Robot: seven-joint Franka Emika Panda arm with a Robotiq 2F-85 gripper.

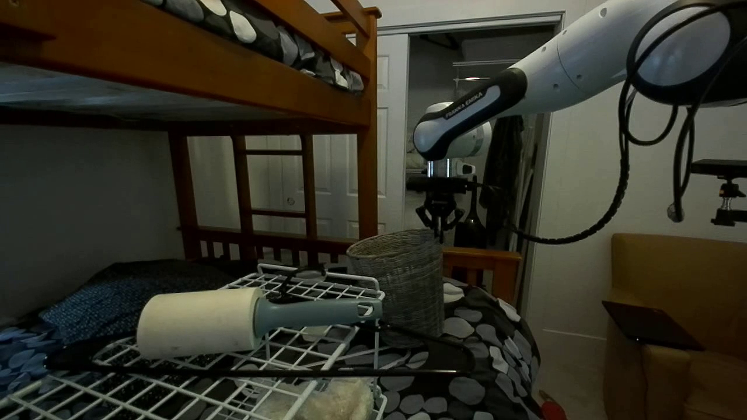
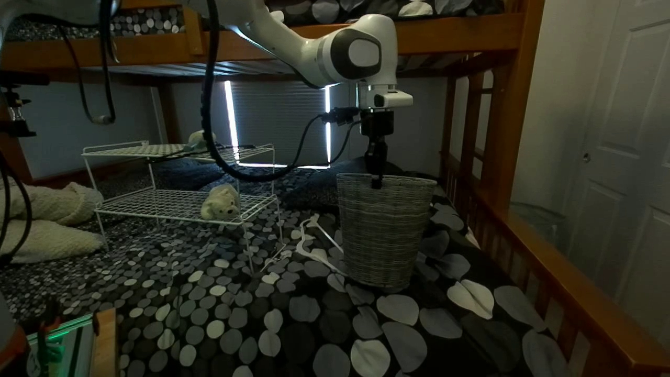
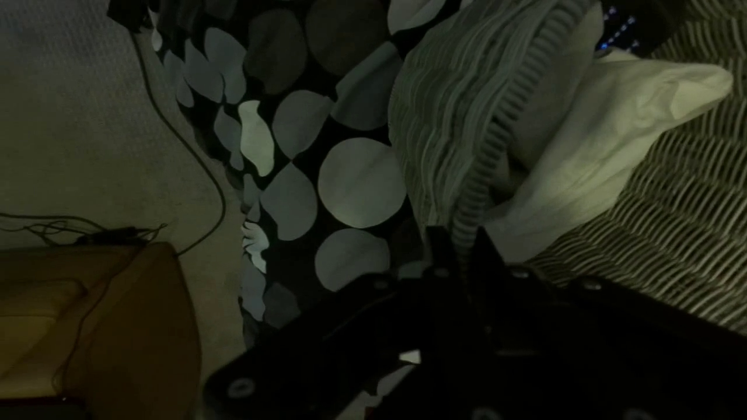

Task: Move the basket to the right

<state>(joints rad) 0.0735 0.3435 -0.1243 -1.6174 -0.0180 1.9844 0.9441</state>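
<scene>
The basket stands upright on the patterned bed in both exterior views (image 1: 402, 286) (image 2: 384, 235). It is round, grey-beige and woven, with a thicker rim. In the wrist view the basket (image 3: 449, 111) shows its outer wall, rim and striped inside, with a white cloth (image 3: 589, 157) in it. My gripper (image 1: 439, 233) points straight down at the rim in both exterior views (image 2: 377, 182). In the wrist view the gripper (image 3: 460, 242) has one finger outside and one inside the wall, closed on the rim. The basket's base appears to rest on the bed.
A white wire rack (image 2: 167, 205) stands beside the basket, bearing a cream lint roller (image 1: 201, 324), a black hanger (image 1: 233, 372) and a plush bear (image 2: 222, 203). A white hanger (image 2: 319, 254) lies by the basket's base. A wooden bed rail (image 2: 570, 301) edges the bed. The upper bunk overhangs it.
</scene>
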